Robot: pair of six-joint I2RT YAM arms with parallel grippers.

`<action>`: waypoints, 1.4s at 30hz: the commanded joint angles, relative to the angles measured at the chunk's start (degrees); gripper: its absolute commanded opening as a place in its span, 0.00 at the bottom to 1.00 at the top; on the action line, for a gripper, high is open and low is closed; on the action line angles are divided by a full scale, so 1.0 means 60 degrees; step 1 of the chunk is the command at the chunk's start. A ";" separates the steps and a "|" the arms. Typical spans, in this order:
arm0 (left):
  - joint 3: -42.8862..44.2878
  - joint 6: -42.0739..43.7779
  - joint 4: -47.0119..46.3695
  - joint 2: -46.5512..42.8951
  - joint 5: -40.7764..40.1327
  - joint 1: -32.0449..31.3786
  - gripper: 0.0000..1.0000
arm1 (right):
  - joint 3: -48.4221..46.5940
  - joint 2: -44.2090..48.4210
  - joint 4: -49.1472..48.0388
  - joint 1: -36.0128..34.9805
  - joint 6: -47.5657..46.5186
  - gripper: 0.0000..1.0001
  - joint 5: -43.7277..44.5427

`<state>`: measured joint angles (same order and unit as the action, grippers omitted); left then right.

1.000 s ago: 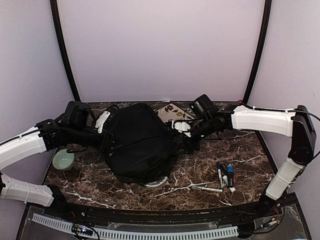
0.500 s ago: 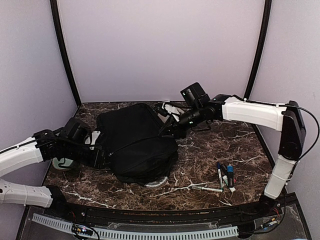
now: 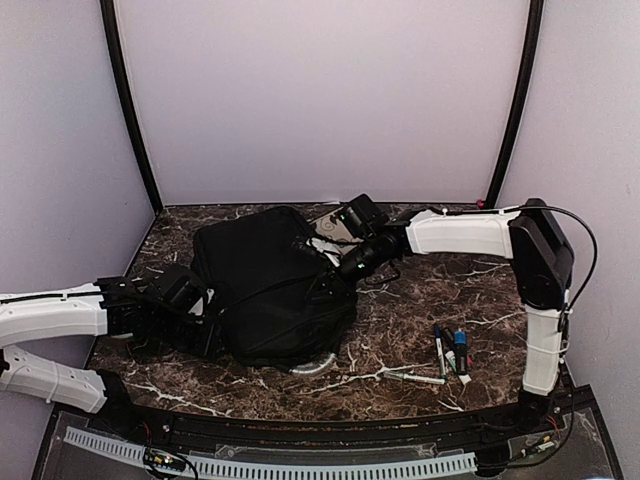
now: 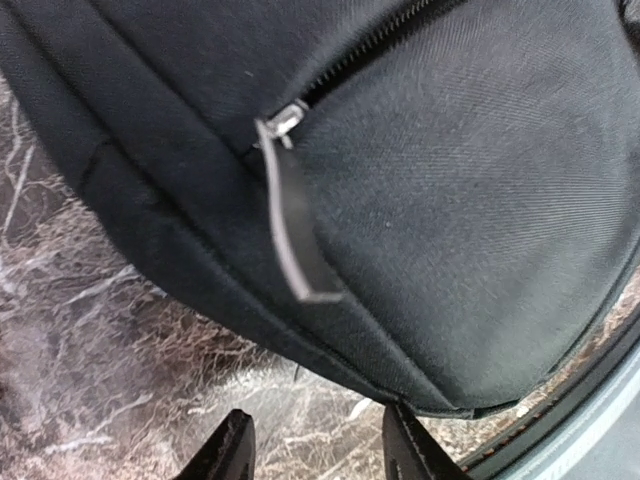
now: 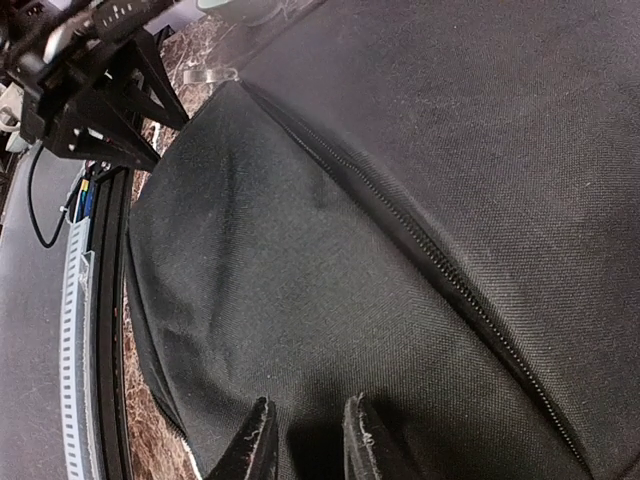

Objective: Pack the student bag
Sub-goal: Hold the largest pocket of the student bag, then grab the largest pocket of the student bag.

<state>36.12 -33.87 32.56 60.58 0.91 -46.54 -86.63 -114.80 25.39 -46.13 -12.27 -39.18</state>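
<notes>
The left gripper is hovering, jaws apart, beside the student bag, while the right gripper is pressing against its fabric, jaws narrowly parted, grip impossible to tell

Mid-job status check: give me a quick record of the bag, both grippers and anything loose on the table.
Bag: student bag lying on the marble table, zipper pull hanging free
Left gripper: open, at the bag's near-left edge, holding nothing
Right gripper: against the bag's far-right fabric, grip unclear
Loose: markers, right of the bag
</notes>
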 commanded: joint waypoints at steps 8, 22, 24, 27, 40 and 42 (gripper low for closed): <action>-0.0647 0.0290 -0.1022 0.0332 -0.1156 -0.0635 0.47 | -0.0253 -0.0509 -0.0034 -0.0042 0.0038 0.25 -0.0128; -0.1298 0.1026 -0.1700 -0.0977 -0.1854 -0.1859 0.49 | -0.0379 -0.0582 0.0185 -0.0018 -0.0108 0.26 -0.0069; -0.1393 0.1241 -0.1956 -0.1016 -0.1665 -0.2317 0.47 | -0.0337 -0.0583 0.0181 -0.0008 -0.0108 0.26 -0.0122; -0.1512 0.0832 -0.1814 -0.1017 -0.2145 -0.2598 0.47 | -0.0305 -0.0583 0.0163 -0.0014 -0.0086 0.26 -0.0213; -0.0435 0.0002 -0.0498 0.0971 -0.3870 -0.2584 0.50 | -0.0282 -0.0512 0.0149 -0.0017 -0.0038 0.27 -0.0520; -0.0421 0.0148 -0.0744 0.1046 -0.3931 -0.2584 0.48 | -0.0271 -0.0488 0.0143 -0.0029 -0.0035 0.27 -0.0531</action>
<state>31.57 -33.65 27.75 65.84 -20.29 -62.04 -87.53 -117.23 25.78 -46.11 -12.34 -41.23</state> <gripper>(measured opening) 0.492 0.271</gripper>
